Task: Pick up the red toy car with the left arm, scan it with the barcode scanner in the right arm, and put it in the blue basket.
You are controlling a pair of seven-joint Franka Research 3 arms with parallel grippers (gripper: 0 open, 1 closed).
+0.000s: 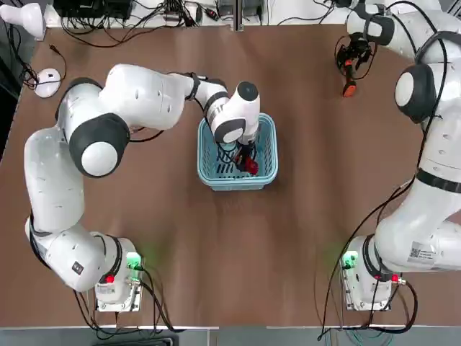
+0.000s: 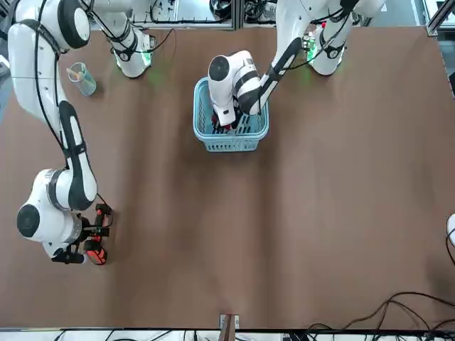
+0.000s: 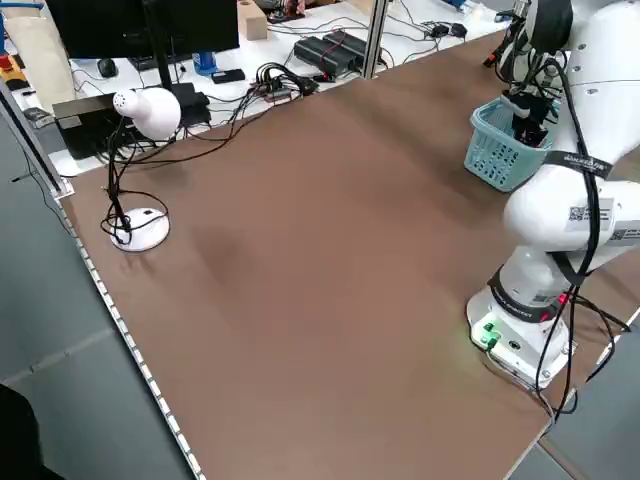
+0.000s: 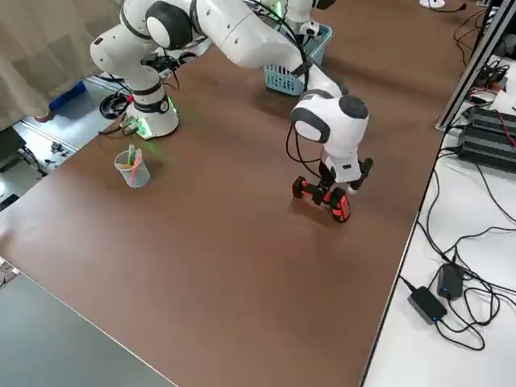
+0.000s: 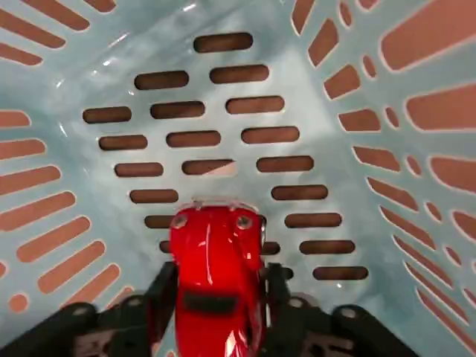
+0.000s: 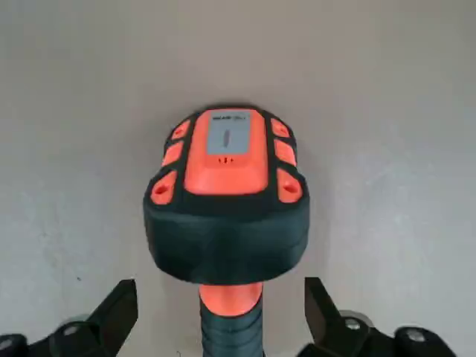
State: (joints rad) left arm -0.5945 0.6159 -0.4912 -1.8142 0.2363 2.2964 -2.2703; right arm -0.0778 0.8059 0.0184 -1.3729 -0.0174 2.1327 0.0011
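- Red toy car (image 5: 217, 277), small and glossy, sits pinched between the left gripper's (image 5: 217, 290) fingers, low inside the light blue slotted plastic basket (image 1: 268, 140) mid-table.
- Right gripper (image 6: 219, 316), far right, is spread wide around the black-and-orange barcode scanner (image 6: 225, 195), apparently not gripping it.
- Risk, I reckon: letting go while tilted could flip the car, and lifting out carelessly might snag the rim.

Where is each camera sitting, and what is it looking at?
Top: overhead, looking down; both arms, blue basket.
Front: across the table, facing the robot; both arms.
Left side: raised, looking diagonally; left arm's base.
Right side: raised; right arm above barcode scanner.
Left wrist: left end effector around red toy car inside basket.
Right wrist: right end effector open astride scanner.
Top and front share basket and scanner.
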